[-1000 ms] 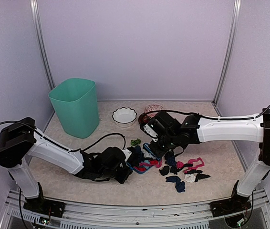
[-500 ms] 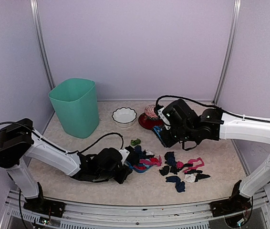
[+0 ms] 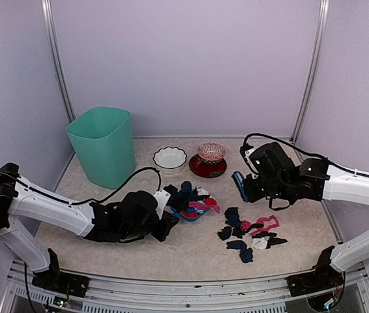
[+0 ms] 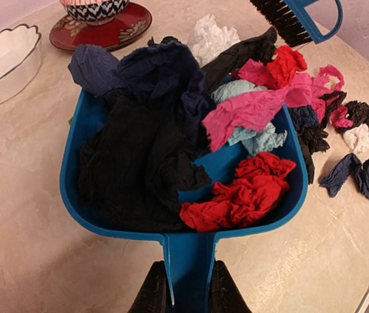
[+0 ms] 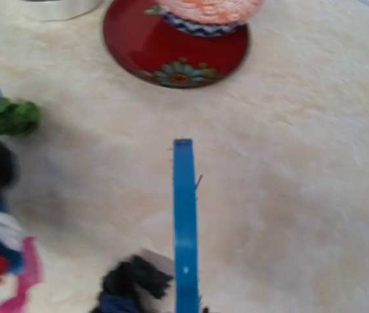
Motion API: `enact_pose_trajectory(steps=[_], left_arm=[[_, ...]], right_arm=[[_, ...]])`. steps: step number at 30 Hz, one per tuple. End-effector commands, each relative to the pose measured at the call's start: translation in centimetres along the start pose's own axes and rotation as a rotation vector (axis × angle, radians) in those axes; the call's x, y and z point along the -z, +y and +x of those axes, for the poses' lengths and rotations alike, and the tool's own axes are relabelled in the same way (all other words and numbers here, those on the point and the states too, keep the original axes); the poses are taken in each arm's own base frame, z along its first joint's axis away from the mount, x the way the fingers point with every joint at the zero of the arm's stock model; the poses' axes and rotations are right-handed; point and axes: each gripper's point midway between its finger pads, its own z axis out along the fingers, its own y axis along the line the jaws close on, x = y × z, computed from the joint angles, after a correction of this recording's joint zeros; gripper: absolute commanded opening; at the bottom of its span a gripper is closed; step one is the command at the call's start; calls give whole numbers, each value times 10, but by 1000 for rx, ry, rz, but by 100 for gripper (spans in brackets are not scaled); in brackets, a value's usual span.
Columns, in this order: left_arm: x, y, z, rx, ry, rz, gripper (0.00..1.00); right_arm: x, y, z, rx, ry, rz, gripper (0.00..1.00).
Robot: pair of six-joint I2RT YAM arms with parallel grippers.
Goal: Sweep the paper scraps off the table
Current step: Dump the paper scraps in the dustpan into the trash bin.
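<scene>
My left gripper (image 4: 190,295) is shut on the handle of a blue dustpan (image 4: 93,124), its black fingers (image 4: 150,292) pressing on both sides. The pan is heaped with paper scraps (image 4: 139,150) in black, navy, pink, red and pale blue. From above, the dustpan (image 3: 179,215) is near the centre, held just over the table (image 3: 191,251). My right gripper (image 3: 248,187) is shut on a blue hand brush (image 3: 239,186), held off to the right; its blue spine (image 5: 184,222) runs up the middle of the right wrist view, and the fingers are hidden. Loose paper scraps (image 3: 250,235) lie between the arms. A green scrap (image 5: 12,116) lies apart.
A teal bin (image 3: 103,147) stands at the back left. A white scalloped bowl (image 3: 170,158) and a red plate carrying a patterned bowl (image 3: 209,160) sit at the back centre. The metal rail (image 3: 191,287) runs along the front edge.
My right arm has swung the brush away from the dustpan's mouth, back and to the right. The left arm has lifted the loaded dustpan up off the table.
</scene>
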Motion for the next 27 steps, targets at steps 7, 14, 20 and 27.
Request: enact_pose_trajectory(steps=[7, 14, 20, 27], left_arm=[[37, 15, -61, 13, -65, -52, 0], [63, 28, -99, 40, -65, -77, 0], [89, 40, -130, 76, -79, -89, 0], [118, 68, -156, 139, -77, -129, 0]], right_arm=[[7, -43, 5, -104, -46, 78, 0], [-1, -50, 14, -99, -23, 99, 0], [-7, -50, 18, -96, -14, 99, 0], [-14, -50, 20, -92, -8, 92, 0]])
